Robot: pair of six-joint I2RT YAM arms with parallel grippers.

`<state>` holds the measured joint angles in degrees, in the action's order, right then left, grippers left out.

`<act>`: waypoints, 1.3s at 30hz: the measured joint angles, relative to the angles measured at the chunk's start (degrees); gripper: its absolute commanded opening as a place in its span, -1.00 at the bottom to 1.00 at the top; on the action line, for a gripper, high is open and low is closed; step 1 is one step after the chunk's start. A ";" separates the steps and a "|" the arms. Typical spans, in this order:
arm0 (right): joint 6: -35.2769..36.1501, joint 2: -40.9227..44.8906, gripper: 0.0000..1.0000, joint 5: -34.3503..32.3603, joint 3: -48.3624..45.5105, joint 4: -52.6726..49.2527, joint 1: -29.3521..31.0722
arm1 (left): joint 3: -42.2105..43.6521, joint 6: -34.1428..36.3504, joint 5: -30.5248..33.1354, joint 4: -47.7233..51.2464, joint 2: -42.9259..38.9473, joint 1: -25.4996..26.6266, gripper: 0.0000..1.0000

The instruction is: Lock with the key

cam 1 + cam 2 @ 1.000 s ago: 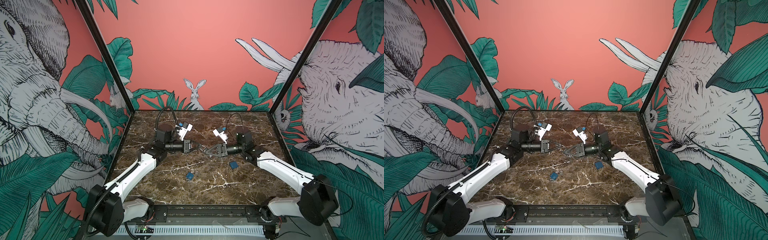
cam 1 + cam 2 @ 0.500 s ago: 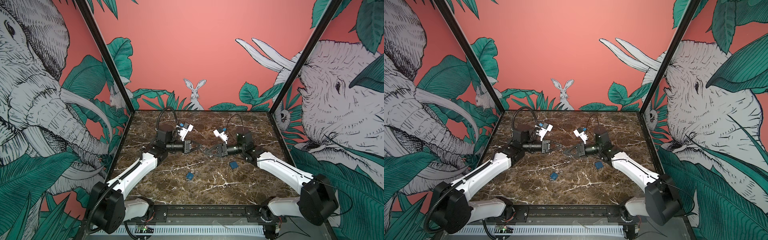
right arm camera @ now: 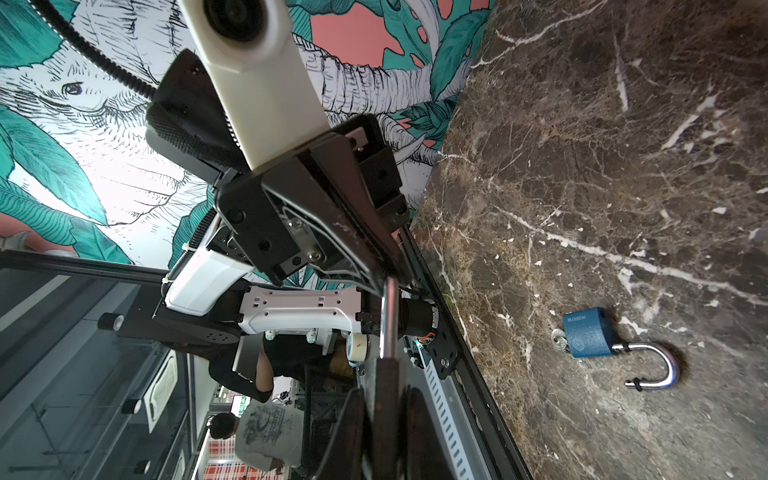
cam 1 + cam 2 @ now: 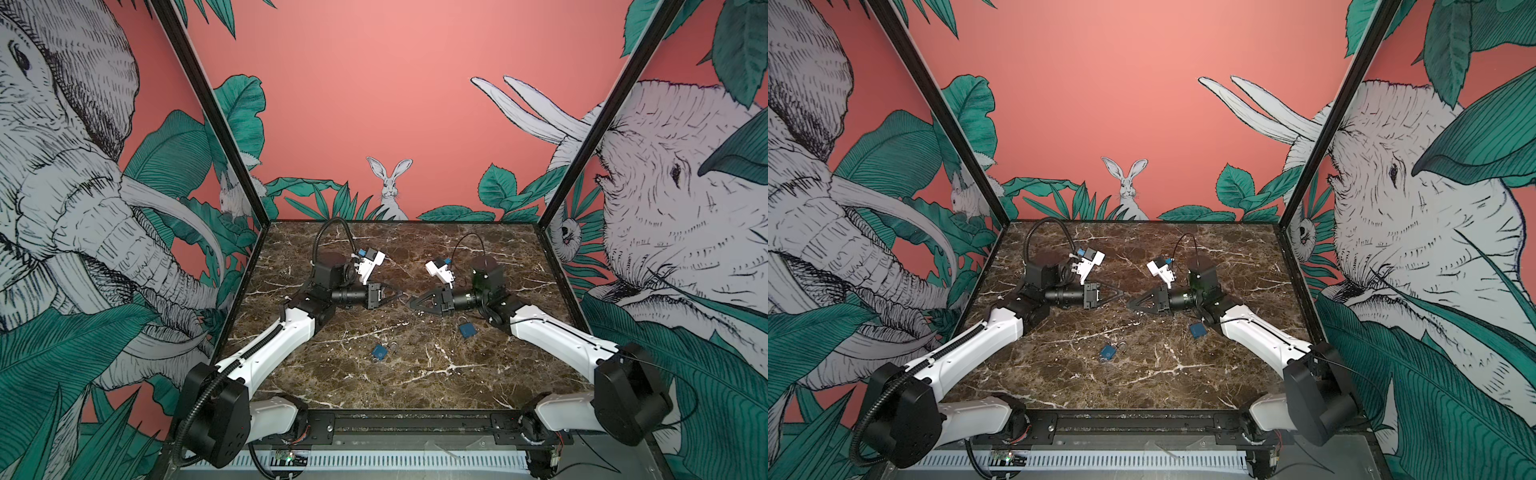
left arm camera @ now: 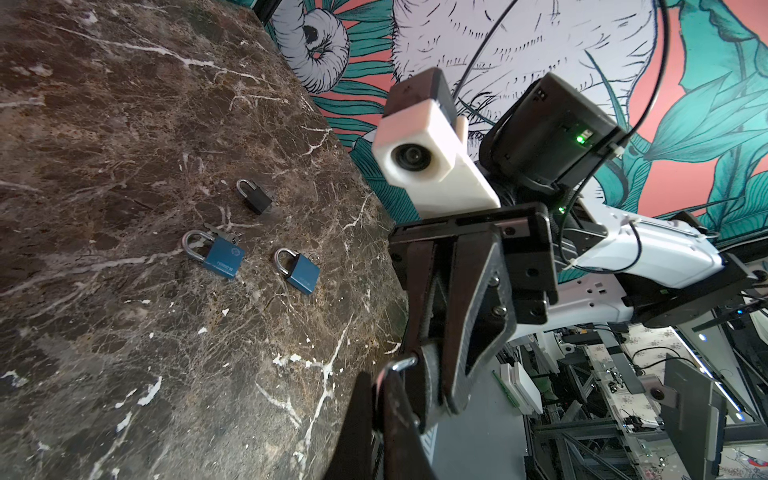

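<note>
Right claw: nearly closed, pinched on the dark body of a small padlock, its shiny shackle sticking out toward the left claw.
Left claw: closed all the way, tips right at the shackle's far end. Can't say whether it's really pinching it or just touching.
Where that is: mid-air over the middle of the table, the two claws nose to nose.
Padlock's long axis: straight from one claw to the other, so side to side across the table in both top views, roughly level.
Which way from each claw: dead ahead, in line with the fingers on both sides. Neither arm is nearer, each is at an end.
Open blue padlock: flat on the table, shackle swung out, key ring at the base of the body. In a top view the open blue padlock lies toward the front edge from the claws, slightly on the left arm's side.
Other locks: second blue padlock just beside the right forearm; black padlock lying flat too.
My guess: it all hinges on keeping that padlock lined up claw to claw. If either wrist twists, it probably slips.
</note>
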<state>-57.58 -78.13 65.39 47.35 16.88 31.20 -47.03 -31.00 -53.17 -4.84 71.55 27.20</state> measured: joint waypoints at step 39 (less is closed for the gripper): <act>1.49 -0.50 -1.00 4.07 -0.31 -4.46 -0.70 | 5.05 -4.02 12.74 -4.50 -4.85 9.14 -1.00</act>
<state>-56.10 -78.63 69.45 47.05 12.43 30.50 -41.98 -35.03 -40.42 -9.34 66.70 36.34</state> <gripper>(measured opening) 0.122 0.073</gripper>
